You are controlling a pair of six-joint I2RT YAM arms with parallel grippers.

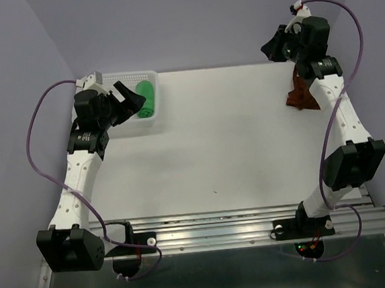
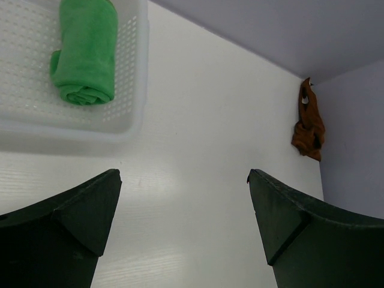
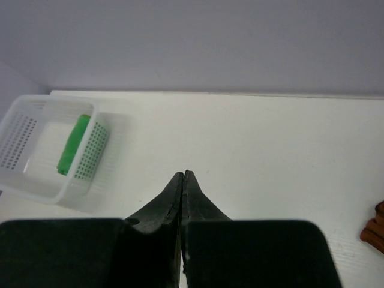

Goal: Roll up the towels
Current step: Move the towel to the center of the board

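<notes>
The green towel (image 1: 147,98) lies rolled up inside the white perforated basket (image 1: 151,76) at the table's far left; it also shows in the left wrist view (image 2: 85,51) and the right wrist view (image 3: 73,144). The rust towel (image 1: 301,93) lies crumpled at the far right edge, partly hidden by the right arm, and shows in the left wrist view (image 2: 309,126). My left gripper (image 1: 129,97) is open and empty, raised just in front of the basket (image 2: 135,72). My right gripper (image 1: 273,46) is shut and empty, raised at the far right, beyond the rust towel.
The white table (image 1: 226,141) ends at purple walls at the back and sides. A metal rail (image 1: 254,227) with the arm bases runs along the near edge. Purple cables loop off both arms.
</notes>
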